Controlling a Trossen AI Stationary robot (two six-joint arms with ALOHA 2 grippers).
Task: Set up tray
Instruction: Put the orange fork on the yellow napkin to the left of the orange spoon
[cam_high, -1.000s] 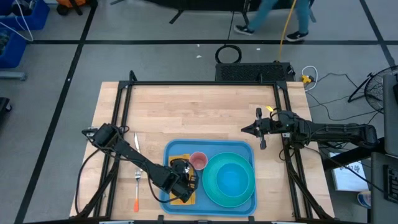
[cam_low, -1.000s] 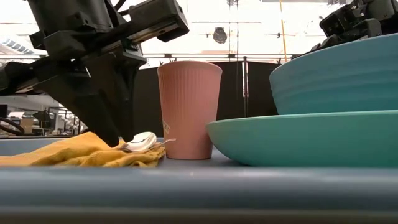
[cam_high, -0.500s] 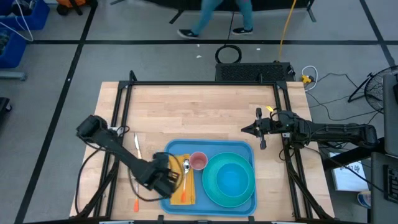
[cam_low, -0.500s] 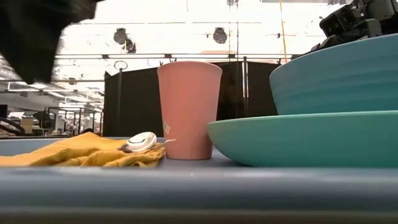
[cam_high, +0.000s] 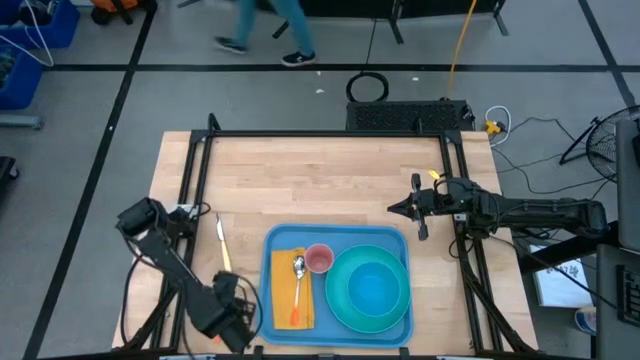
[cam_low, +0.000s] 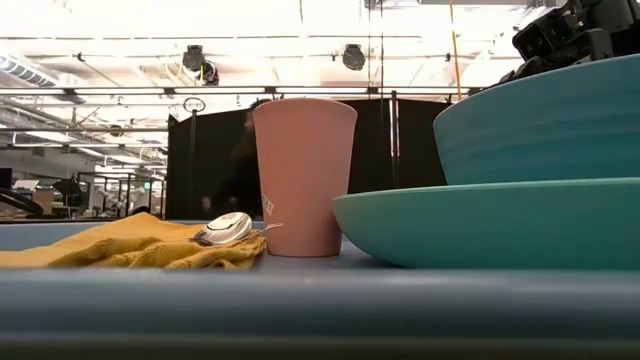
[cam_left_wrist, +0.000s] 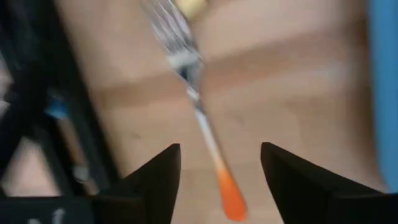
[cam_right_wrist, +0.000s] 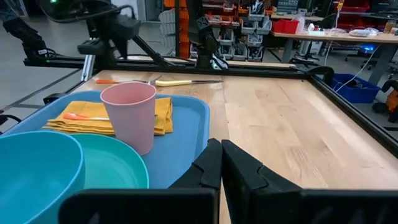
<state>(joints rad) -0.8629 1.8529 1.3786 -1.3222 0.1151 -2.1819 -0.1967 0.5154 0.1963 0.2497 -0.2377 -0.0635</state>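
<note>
The light-blue tray lies near the table's front edge. On it are a yellow napkin with an orange-handled spoon on top, a pink cup, and a teal bowl on a teal plate. My left gripper hangs open left of the tray, over an orange-handled fork on the wood. The fork's handle end shows between the fingers, and I see no touch. In the high view the left arm covers the fork. My right gripper waits shut beyond the tray's far right corner.
A yellow-handled knife lies on the wood left of the tray, beyond the fork. A black frame runs along the table's edges. The far half of the table is bare wood. A person walks across the floor behind the table.
My left gripper has come away from the spoon and napkin on the tray, risen, and swung toward the table's near left corner, over the fork. The spoon stays lying on the napkin. The person behind the table has walked leftward.
</note>
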